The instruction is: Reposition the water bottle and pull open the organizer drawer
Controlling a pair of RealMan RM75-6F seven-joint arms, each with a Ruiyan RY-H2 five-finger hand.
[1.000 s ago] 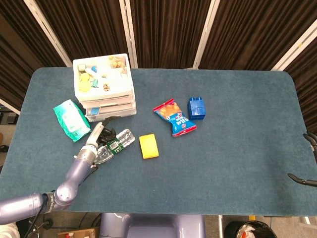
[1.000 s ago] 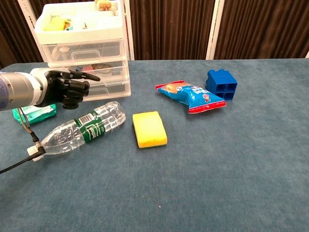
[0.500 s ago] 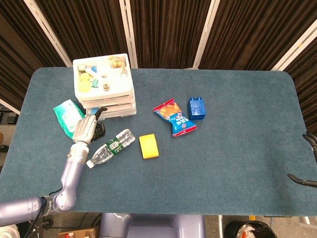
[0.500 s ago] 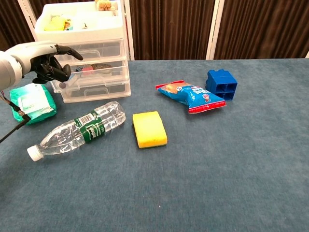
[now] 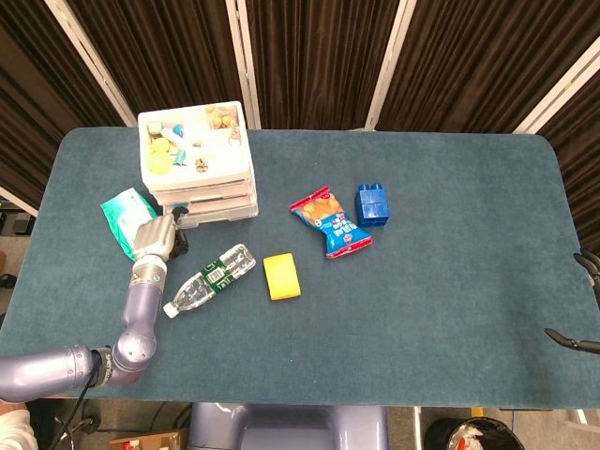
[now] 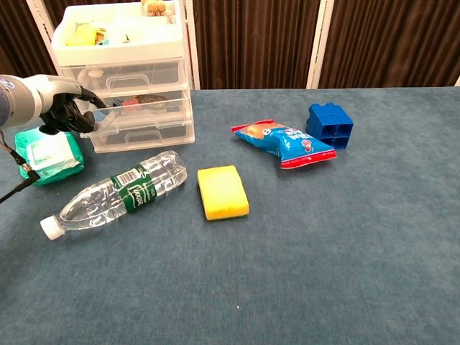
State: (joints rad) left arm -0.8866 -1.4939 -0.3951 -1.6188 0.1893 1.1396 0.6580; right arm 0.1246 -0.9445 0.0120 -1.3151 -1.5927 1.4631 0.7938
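The clear water bottle [image 6: 118, 195] with a green label lies on its side on the blue table, cap toward the front left, also seen in the head view [image 5: 212, 277]. Behind it stands the white three-drawer organizer [image 6: 136, 79], its middle drawer slightly open and its top tray full of small items. My left hand [image 6: 61, 108] is at the organizer's front left corner with its fingers curled in; one fingertip reaches to the middle drawer [image 6: 147, 106]. In the head view the left hand [image 5: 157, 236] is apart from the bottle. Only the fingers of my right hand [image 5: 583, 300] show at the table's right edge, spread and holding nothing.
A green wipes pack [image 6: 47, 154] lies just left of the organizer, under my left forearm. A yellow sponge [image 6: 222, 191] sits right of the bottle. A red and blue snack bag [image 6: 284, 142] and a blue block [image 6: 330, 124] lie further right.
My left hand came down away from the bottle and moved back-left to the organizer's middle drawer. The bottle stays lying where it was left.
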